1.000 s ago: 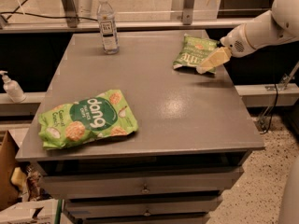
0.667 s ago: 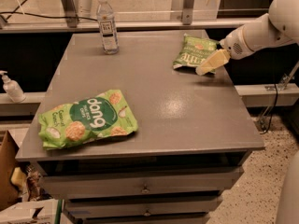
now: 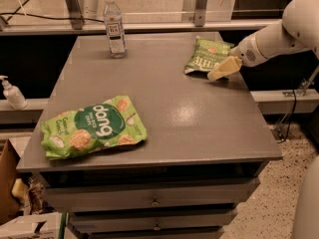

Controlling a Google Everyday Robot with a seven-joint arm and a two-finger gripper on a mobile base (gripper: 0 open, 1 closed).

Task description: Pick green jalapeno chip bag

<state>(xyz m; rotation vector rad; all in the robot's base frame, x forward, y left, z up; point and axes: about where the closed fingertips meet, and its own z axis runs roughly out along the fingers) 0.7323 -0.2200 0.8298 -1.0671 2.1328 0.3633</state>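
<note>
The green jalapeno chip bag [image 3: 205,55] lies flat at the desk's [image 3: 199,118] far right. Our claw [image 3: 223,68] sits at its near-right edge; whether it is open or closed, we cannot tell. A water bottle [image 3: 114,26] and the dang bag [image 3: 92,126] sit well apart, leftward.

White "dang" reads clearly on the large bright-green crinkly bag [image 3: 94,127]. The small darker-green chip bag [image 3: 205,55] bears sideways white lettering, possibly "Kettle". The clear plastic bottle [image 3: 114,26] has an illegible dark label. The gripper [image 3: 222,69] sits at the small bag's right edge.
</note>
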